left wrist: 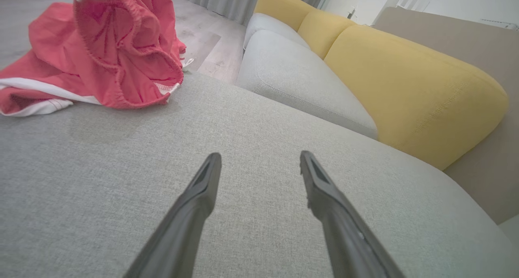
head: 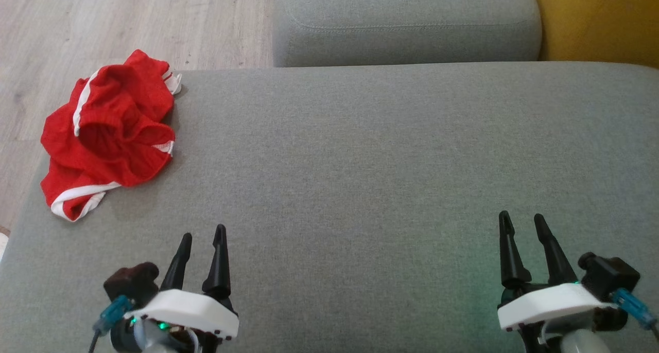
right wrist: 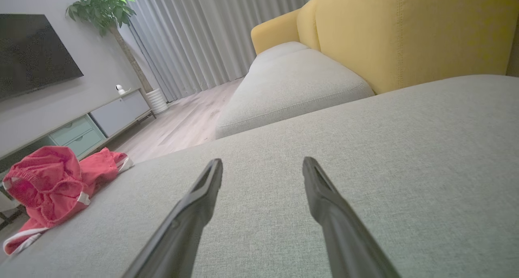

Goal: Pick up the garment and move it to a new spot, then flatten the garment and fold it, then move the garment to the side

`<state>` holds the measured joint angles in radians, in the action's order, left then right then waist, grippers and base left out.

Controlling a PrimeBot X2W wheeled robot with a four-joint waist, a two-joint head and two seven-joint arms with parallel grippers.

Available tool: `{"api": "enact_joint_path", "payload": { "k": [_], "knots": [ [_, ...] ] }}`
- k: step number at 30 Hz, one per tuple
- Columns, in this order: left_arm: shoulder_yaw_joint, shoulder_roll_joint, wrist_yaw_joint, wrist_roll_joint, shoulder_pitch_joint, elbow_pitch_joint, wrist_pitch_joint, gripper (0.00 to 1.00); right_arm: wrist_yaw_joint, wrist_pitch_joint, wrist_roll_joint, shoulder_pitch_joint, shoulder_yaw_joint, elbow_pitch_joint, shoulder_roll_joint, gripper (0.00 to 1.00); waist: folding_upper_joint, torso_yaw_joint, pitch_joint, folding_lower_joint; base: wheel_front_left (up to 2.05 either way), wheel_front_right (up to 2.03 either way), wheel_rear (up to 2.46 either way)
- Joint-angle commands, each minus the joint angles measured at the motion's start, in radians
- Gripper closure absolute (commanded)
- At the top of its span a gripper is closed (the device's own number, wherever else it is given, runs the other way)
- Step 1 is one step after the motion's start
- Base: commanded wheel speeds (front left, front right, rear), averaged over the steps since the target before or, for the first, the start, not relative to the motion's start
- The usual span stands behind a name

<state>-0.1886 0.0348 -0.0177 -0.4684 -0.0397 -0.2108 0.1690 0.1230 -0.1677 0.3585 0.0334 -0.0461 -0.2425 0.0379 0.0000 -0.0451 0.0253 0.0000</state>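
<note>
Garment [head: 108, 131]: one (red, crumpled) on cushion [head: 360, 162]; left gripper [head: 203, 231], right gripper [head: 521, 215] wide, empty.

No legible text, brand, number or sign appears in any view. The garment [head: 110, 131] at 10 o'clock shows no readable label.

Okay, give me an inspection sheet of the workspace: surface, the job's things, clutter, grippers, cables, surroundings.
Surface: grey sofa cushion, flat fabric.
Job's things: red garment with white trim, crumpled at the cushion's far left edge.
Clutter: nothing seen.
Grippers: left gripper and right gripper both open, holding nothing, apart from the garment.
Cables: left wrist plug and right wrist plug, blue, away from the garment.
Surroundings: wood floor, second cushion, yellow backrest, curtains, plant, TV.
</note>
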Motion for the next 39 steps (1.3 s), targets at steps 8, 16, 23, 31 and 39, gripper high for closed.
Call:
{"api": "enact_joint_path", "payload": {
  "k": [8, 16, 23, 31, 39],
  "knots": [
    [0.003, 0.013, -0.014, 0.101, 0.03, 0.04, 0.037, 0.0, 0.006, -0.037, -0.122, -0.029, -0.02, 0.038, 0.011, 0.0, 0.0, -0.002, 0.0, 0.0, 0.0, 0.0, 0.0],
    [-0.014, 0.014, -0.021, 0.165, 0.031, 0.036, 0.06, 0.0, 0.007, -0.061, -0.199, -0.03, -0.028, 0.026, 0.011, 0.0, 0.0, -0.005, 0.001, 0.0, 0.0, 0.0, 0.0],
    [-0.029, 0.015, -0.03, 0.229, 0.031, 0.03, 0.08, 0.0, 0.007, -0.082, -0.28, -0.033, -0.033, 0.02, 0.012, 0.0, 0.0, -0.008, 0.002, 0.0, 0.0, 0.0, 0.0],
    [-0.034, 0.015, -0.036, 0.268, 0.031, 0.028, 0.093, 0.0, 0.008, -0.094, -0.331, -0.036, -0.036, 0.016, 0.012, 0.0, 0.0, -0.01, 0.001, 0.0, 0.0, 0.0, 0.0],
    [-0.028, 0.015, -0.036, 0.263, 0.031, 0.024, 0.093, 0.0, 0.008, -0.094, -0.328, -0.038, -0.031, 0.011, 0.012, 0.0, 0.0, -0.01, 0.001, 0.0, 0.0, 0.0, 0.0]
  ]
}}
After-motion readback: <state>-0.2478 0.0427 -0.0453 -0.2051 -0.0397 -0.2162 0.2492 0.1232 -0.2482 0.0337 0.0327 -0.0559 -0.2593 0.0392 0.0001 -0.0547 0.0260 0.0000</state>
